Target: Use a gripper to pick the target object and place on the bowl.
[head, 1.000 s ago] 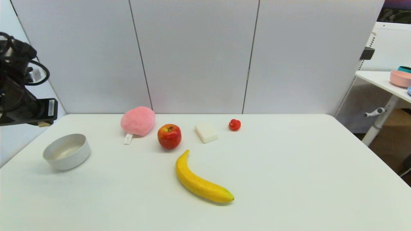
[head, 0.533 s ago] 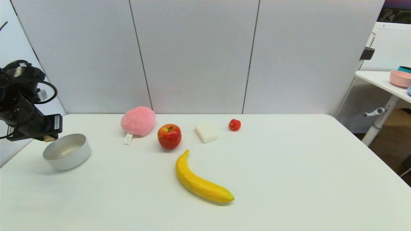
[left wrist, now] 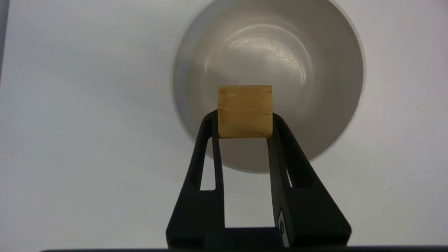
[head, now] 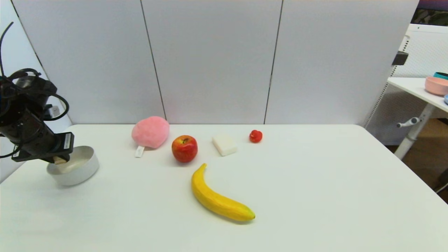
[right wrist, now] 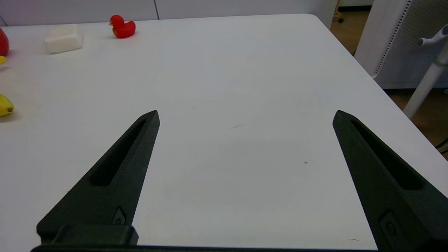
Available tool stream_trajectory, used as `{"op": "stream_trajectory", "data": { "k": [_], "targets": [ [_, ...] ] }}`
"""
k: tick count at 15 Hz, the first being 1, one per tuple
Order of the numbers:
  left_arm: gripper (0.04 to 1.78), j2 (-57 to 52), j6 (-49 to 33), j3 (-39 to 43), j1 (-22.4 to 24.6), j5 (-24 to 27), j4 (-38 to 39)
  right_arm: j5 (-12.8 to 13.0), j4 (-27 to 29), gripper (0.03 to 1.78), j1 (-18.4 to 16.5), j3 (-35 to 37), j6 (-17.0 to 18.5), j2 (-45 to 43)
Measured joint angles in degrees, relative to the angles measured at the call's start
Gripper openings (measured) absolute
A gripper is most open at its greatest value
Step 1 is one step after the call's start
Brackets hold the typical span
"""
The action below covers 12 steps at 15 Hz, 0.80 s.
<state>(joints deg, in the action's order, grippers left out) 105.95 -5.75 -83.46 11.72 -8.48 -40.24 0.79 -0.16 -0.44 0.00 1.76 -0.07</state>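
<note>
My left gripper (head: 57,160) is shut on the small tan wooden cube (head: 59,160) and holds it over the left part of the off-white bowl (head: 82,168) at the table's left side. In the left wrist view the cube (left wrist: 245,111) sits clamped between my two black fingers (left wrist: 209,140), above the bowl's inside (left wrist: 280,52). My right gripper (right wrist: 245,117) is open and empty above bare table; it does not show in the head view.
A pink plush (head: 150,132), a red apple (head: 184,148), a white block (head: 224,144), a small red duck (head: 256,136) and a banana (head: 218,198) lie across the table's middle. A side table with a pink bowl (head: 436,85) stands at far right.
My left gripper has come down and moved right with the cube, from above the table's left edge to just over the bowl. Nothing else has moved.
</note>
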Motion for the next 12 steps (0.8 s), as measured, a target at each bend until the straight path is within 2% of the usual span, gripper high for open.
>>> {"op": "stream_trajectory", "data": {
  "k": [2, 4, 6, 9, 12],
  "targets": [
    [0.41, -0.4, 0.1, 0.6, -0.1, -0.1, 0.3, 0.0, 0.0, 1.71, 0.0, 0.0, 0.0, 0.0],
    [0.71, -0.8, 0.0, 0.8, -0.1, -0.2, 0.4, 0.0, 0.0, 1.71, 0.0, 0.0, 0.0, 0.0],
    [0.93, -1.2, 0.2, 0.8, -0.1, -0.2, 1.7, 0.0, 0.0, 1.71, 0.0, 0.0, 0.0, 0.0],
    [1.18, -2.4, 0.7, 0.6, -0.2, -0.2, 4.0, 0.0, 0.0, 1.71, 0.0, 0.0, 0.0, 0.0],
    [1.35, -5.4, 2.8, -1.4, -0.2, -0.1, 7.7, 0.0, 0.0, 1.71, 0.0, 0.0, 0.0, 0.0]
  ]
}}
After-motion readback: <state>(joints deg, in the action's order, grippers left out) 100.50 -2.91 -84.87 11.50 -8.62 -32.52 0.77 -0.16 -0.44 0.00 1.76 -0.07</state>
